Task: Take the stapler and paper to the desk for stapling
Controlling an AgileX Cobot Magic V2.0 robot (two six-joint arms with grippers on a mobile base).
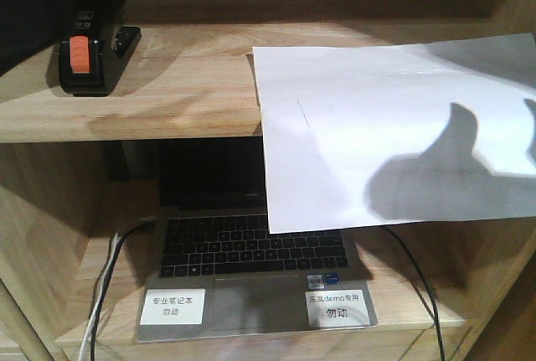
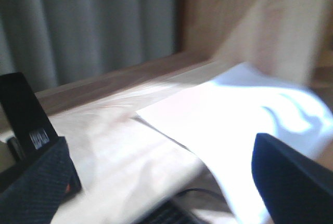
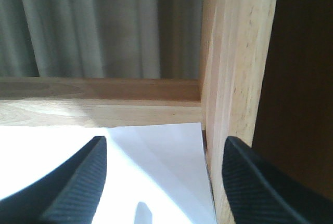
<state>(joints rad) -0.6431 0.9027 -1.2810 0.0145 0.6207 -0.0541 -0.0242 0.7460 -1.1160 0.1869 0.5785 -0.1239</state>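
The stapler [image 1: 88, 58] sits just past one fingertip of my left gripper [image 2: 158, 148], off to the gap's side, lengthwise front to back. The paper [image 3: 156, 177] lies below, between my right gripper's [image 3: 165, 143] spread jaws. Both grippers gape, grasping nothing.

The stapler [image 1: 90, 55] stands near the left end of the upper shelf [image 1: 176, 85]. The paper [image 1: 394, 126] lies on the shelf's right half, well apart from the stapler, its far corner just beside the right side panel [image 3: 234, 78], and it hangs over the front edge. On the lower shelf [image 1: 105, 235] below sits the open laptop [image 1: 251, 248], its right part behind the hanging sheet. Two cables run at its left, another cable [image 1: 419, 281] at its right.
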